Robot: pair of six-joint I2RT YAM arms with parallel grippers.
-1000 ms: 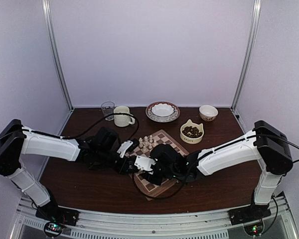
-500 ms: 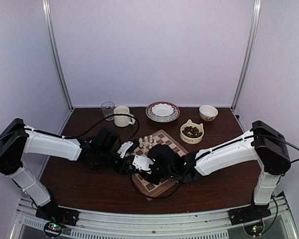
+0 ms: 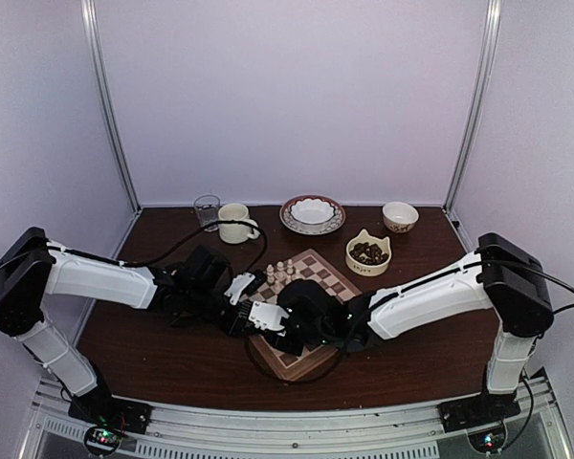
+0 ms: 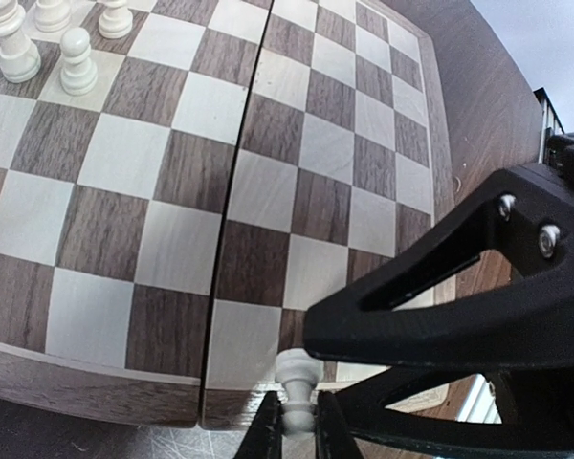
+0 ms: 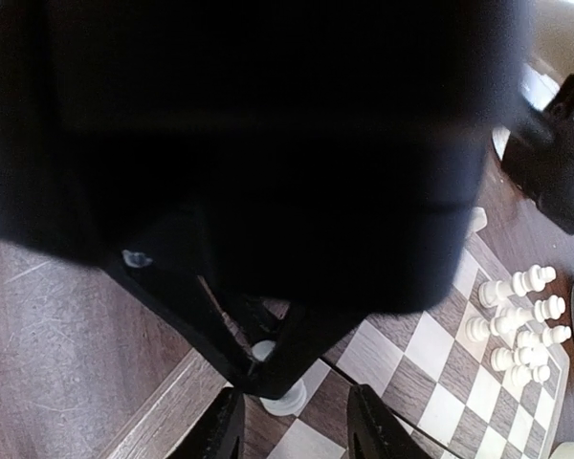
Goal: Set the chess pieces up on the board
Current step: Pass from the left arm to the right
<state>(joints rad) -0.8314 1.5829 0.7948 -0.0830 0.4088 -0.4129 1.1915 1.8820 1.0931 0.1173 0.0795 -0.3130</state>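
Note:
The board (image 3: 321,272) lies mid-table, and also shows in the left wrist view (image 4: 172,191) and the right wrist view (image 5: 440,363). Several pale chess pieces (image 3: 281,273) stand at its far left corner; they show in both wrist views too (image 4: 48,38) (image 5: 517,316). My left gripper (image 4: 295,413) is shut on one pale chess piece (image 4: 297,375), held upright at the board's near edge. My right gripper (image 5: 292,426) is open, its fingers on either side of that same piece (image 5: 289,400). In the top view both grippers (image 3: 258,314) (image 3: 275,321) meet over the board's left edge.
Along the back stand a clear glass (image 3: 207,210), a cream mug (image 3: 234,223), a patterned plate with a white bowl (image 3: 312,212) and a small bowl (image 3: 400,216). A cat-shaped bowl of dark pieces (image 3: 368,252) sits right of the board.
My right gripper has moved only slightly, staying beside the left gripper. The left gripper has barely moved.

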